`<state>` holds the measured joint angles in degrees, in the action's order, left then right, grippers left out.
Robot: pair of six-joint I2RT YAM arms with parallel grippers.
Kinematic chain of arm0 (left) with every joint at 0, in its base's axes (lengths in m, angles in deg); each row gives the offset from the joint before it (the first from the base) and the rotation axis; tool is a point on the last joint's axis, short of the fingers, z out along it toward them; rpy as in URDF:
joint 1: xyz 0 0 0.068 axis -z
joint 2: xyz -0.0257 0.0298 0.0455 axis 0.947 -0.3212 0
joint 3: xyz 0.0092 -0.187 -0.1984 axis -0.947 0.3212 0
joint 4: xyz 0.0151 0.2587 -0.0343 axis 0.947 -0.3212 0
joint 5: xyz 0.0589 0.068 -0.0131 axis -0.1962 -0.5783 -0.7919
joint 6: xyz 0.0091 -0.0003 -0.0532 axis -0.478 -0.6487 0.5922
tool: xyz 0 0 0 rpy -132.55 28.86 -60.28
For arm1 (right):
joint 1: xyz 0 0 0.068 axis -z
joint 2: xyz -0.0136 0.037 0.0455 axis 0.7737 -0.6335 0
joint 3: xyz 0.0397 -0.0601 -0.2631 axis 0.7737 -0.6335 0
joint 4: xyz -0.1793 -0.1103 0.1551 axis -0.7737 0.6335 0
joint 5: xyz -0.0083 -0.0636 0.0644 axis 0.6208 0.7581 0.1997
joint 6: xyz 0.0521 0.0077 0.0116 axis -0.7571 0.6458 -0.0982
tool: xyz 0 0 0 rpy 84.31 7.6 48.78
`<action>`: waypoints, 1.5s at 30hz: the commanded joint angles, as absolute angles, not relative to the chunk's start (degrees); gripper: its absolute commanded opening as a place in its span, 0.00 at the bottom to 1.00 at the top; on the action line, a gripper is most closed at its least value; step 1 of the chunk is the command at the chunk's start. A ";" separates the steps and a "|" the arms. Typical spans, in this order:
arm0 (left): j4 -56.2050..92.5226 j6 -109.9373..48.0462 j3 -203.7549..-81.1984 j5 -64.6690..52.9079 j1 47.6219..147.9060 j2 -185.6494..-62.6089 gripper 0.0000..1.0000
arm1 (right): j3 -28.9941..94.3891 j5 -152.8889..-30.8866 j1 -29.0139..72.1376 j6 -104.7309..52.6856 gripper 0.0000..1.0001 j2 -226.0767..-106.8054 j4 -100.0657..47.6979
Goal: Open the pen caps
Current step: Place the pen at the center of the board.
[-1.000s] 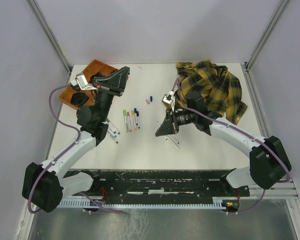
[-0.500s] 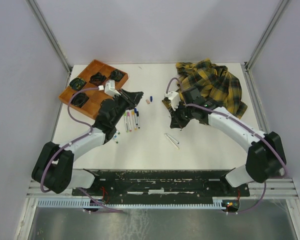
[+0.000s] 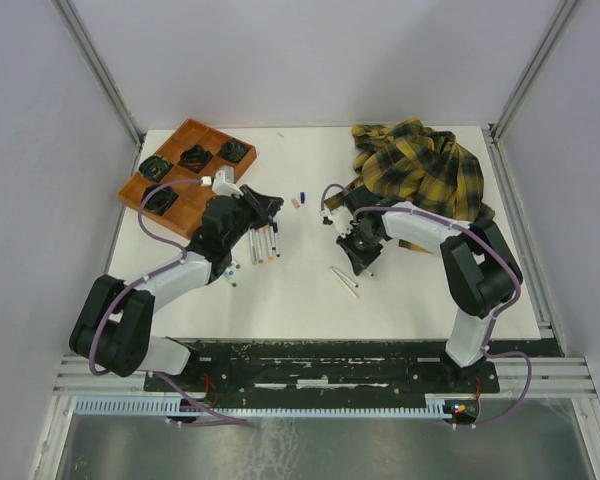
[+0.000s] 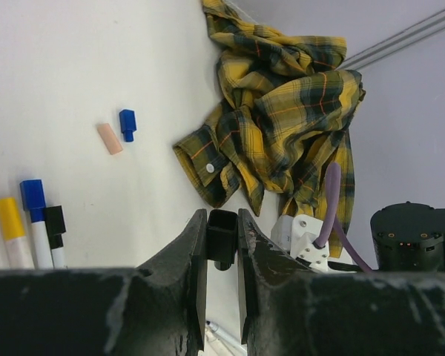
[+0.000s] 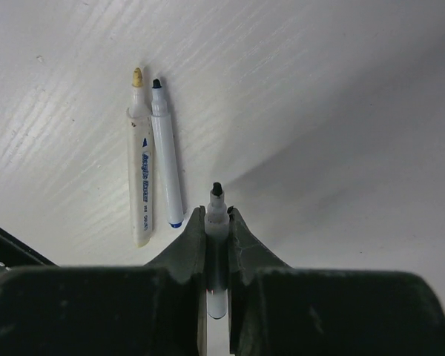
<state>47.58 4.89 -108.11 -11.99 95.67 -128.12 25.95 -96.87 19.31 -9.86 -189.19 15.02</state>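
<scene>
My left gripper (image 4: 222,222) is shut on a black pen cap (image 4: 222,239) and holds it above the table; in the top view it (image 3: 269,206) is over the far ends of a row of capped markers (image 3: 261,240). My right gripper (image 5: 216,215) is shut on an uncapped white marker (image 5: 216,204) with a bare black tip, low over the table (image 3: 359,257). Two uncapped markers (image 5: 154,178) lie just to its left. A loose blue cap (image 4: 127,124) and a pink cap (image 4: 109,138) lie on the table between the arms. Yellow, blue and black caps (image 4: 31,194) sit on markers.
A yellow plaid shirt (image 3: 422,170) lies crumpled at the back right, close behind the right arm. A wooden tray (image 3: 176,196) with black items stands at the back left. More markers (image 3: 228,270) lie beside the left arm.
My left gripper came down from over the tray to above the marker row. My right gripper turned downward and settled low beside the two uncapped markers.
</scene>
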 commanded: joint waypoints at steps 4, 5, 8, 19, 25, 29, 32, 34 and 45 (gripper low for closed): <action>49.08 6.49 -107.25 -6.76 93.62 -129.31 0.03 | 29.26 -98.32 19.27 -10.69 0.14 -191.76 15.59; 48.96 6.31 -107.16 -6.61 93.67 -129.25 0.03 | 29.36 -98.96 19.15 -10.87 0.15 -192.20 15.72; 48.76 5.92 -106.77 -6.27 93.57 -128.75 0.03 | 29.82 -99.44 19.14 -11.33 0.17 -193.21 15.74; 50.05 5.03 -106.27 -1.31 93.61 -129.13 0.03 | 30.27 -99.45 19.11 -11.99 0.28 -194.43 15.56; 50.44 5.30 -106.69 -0.20 93.77 -130.58 0.03 | 30.60 -99.72 19.09 -12.19 0.29 -194.27 15.80; 50.86 5.80 -107.49 0.24 94.46 -132.69 0.03 | 30.88 -99.55 19.09 -12.18 0.30 -193.09 15.88; 50.86 5.85 -108.72 0.27 95.35 -134.71 0.03 | 30.87 -98.92 19.14 -11.94 0.31 -191.55 15.77; 50.86 5.84 -109.77 0.00 96.22 -136.14 0.03 | 30.88 -98.69 19.25 -11.70 0.32 -190.41 15.80; 23.33 -2.55 -131.67 -16.05 102.21 -148.21 0.03 | 31.88 -99.34 22.81 -7.18 0.37 -180.29 19.19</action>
